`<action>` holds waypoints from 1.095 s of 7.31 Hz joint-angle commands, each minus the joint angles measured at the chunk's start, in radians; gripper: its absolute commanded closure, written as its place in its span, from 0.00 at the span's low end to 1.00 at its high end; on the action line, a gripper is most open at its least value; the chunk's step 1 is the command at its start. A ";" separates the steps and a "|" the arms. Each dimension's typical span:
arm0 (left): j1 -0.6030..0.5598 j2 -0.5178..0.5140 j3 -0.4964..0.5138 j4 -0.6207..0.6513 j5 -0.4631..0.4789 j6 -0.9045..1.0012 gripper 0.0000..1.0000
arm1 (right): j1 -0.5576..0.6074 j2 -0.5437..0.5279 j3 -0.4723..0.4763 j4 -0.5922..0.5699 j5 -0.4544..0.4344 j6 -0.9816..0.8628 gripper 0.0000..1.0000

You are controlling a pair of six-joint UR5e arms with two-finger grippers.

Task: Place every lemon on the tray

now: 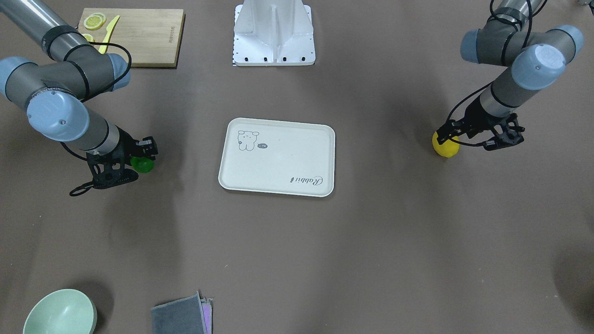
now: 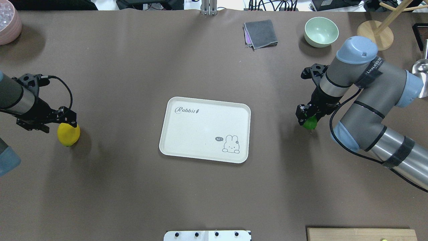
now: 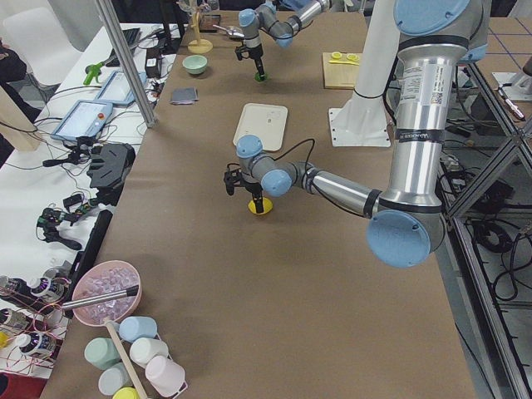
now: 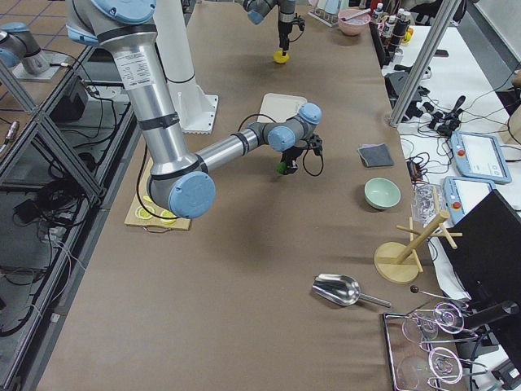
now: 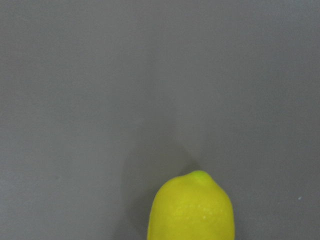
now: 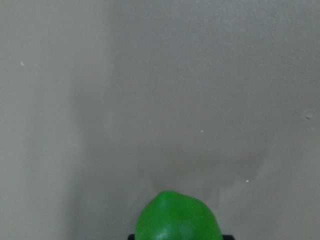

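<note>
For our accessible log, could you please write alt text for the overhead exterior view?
An empty cream tray lies centred; at its left the left gripper is over the yellow lemon, at its right the right gripper over the green lemon.

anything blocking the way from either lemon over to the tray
Nothing visible does. Only bare brown table lies between the yellow lemon and the tray, and likewise between the green lemon and the tray's other side. The tray holds nothing. The cloth, bowl and cutting board sit well off both paths.

Left lemon [image 2: 68,134]; tray [image 2: 204,134] between; right lemon [image 2: 310,123].
</note>
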 commanded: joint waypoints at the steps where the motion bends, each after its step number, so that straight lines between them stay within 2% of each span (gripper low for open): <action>1: 0.030 -0.006 0.004 -0.008 0.030 -0.019 0.03 | -0.001 0.072 0.002 0.000 0.012 0.039 0.84; 2: 0.030 0.000 0.004 -0.030 0.032 -0.025 0.08 | -0.029 0.134 -0.004 -0.002 0.012 0.073 0.84; 3: 0.031 0.006 0.006 -0.046 0.032 -0.033 0.35 | -0.056 0.199 -0.024 -0.002 0.007 0.095 0.83; 4: 0.031 0.006 0.006 -0.048 0.032 -0.034 0.85 | -0.081 0.233 -0.039 0.000 0.006 0.160 0.83; 5: 0.033 0.009 0.009 -0.051 0.032 -0.027 1.00 | -0.105 0.268 -0.062 0.000 0.006 0.217 0.82; 8: 0.031 0.011 0.000 -0.051 0.015 -0.027 1.00 | -0.179 0.333 -0.131 0.002 -0.014 0.234 0.81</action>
